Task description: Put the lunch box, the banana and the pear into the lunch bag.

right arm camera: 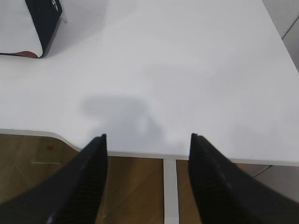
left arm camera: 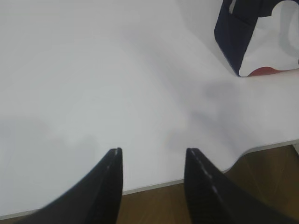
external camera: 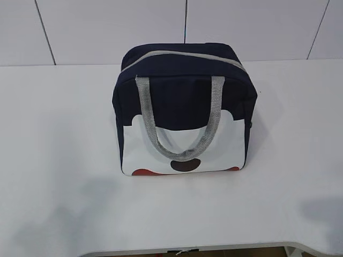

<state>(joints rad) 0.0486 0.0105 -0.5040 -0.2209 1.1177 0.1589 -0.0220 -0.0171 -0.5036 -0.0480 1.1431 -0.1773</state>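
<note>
The navy lunch bag (external camera: 182, 110) stands upright in the middle of the white table, its grey zipper (external camera: 182, 54) lying closed across the top and its grey handles hanging over the white front panel. Its lower corner shows at the top right of the left wrist view (left arm camera: 254, 39) and at the top left of the right wrist view (right arm camera: 43, 21). The lunch box, the banana and the pear are out of view. My left gripper (left arm camera: 153, 151) hangs open and empty over the table's front edge. My right gripper (right arm camera: 148, 137) is open and empty too, also by the front edge.
The white table (external camera: 59, 134) stretches wide around the bag. Its front edge has a curved cut-out (external camera: 214, 249), with wooden floor (right arm camera: 131, 186) below. A tiled wall (external camera: 107, 27) rises behind.
</note>
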